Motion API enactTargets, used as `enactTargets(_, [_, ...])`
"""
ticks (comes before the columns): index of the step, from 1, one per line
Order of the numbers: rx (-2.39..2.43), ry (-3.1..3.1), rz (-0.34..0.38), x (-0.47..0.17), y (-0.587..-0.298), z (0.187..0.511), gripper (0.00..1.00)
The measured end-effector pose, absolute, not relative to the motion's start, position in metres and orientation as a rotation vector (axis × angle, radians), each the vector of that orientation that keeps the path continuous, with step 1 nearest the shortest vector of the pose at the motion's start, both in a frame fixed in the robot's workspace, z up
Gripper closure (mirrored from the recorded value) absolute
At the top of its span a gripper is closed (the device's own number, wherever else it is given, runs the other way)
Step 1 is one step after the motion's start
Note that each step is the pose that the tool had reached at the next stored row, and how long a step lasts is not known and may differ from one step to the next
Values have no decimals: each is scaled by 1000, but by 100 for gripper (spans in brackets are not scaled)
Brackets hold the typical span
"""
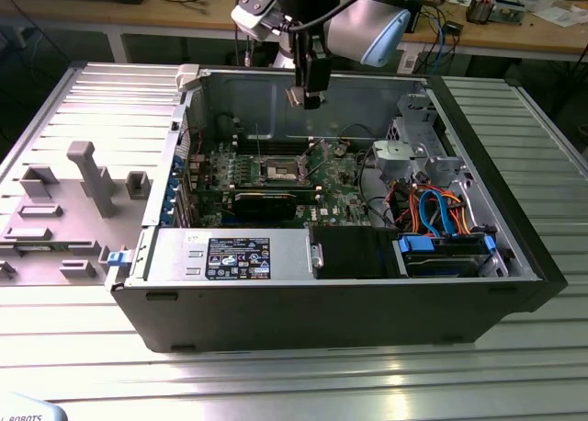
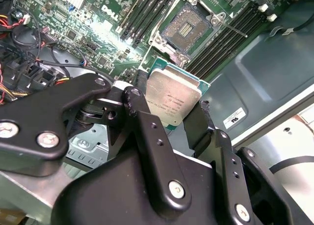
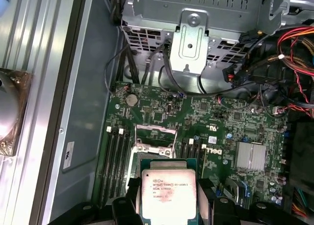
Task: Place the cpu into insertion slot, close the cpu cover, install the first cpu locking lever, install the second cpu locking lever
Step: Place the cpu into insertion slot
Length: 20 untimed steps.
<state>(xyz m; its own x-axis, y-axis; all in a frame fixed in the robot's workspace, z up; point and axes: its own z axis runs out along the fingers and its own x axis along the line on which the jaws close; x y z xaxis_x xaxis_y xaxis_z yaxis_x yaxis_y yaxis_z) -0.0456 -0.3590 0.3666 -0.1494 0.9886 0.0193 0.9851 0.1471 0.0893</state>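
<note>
Gripper [image 1: 307, 96] hangs in the exterior view over the open computer case [image 1: 514, 292], above the green motherboard [image 1: 340, 196] and apart from it. The insertion slot [image 1: 280, 171] lies on that board below the gripper, its dark centre uncovered. The case rests on a ribbed metal worktop [image 1: 276, 384]. A grey fixture plate [image 1: 83, 177] with upright blocks lies just beside the case on the exterior view's left. Behind runs a wooden bench [image 1: 514, 35] strewn with cables and small parts.

In the second wrist view the gripper [image 2: 169, 106] is clamped on the cpu [image 2: 172, 99]. Its black fingers [image 2: 142, 117] press the chip's two opposite edges and the pale metal top faces the camera. The cpu is held in the air, well apart from the insertion slot [image 2: 186, 28], which sits between rows of long black memory slots [image 2: 221, 38].

In the first wrist view the cpu [image 3: 168, 193] sits between the fingers of the gripper [image 3: 168, 201], over the motherboard [image 3: 235, 122] and near the insertion slot [image 3: 156, 139]. A silver heat sink [image 3: 250, 156] stands on the board. Beyond the board are a metal drive cage [image 3: 191, 38] and red and black cables [image 3: 294, 48].
</note>
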Motion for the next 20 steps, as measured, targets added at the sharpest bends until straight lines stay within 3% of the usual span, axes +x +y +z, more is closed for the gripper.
enactTargets(20, [2033, 2333, 124, -46, -359, 363, 45])
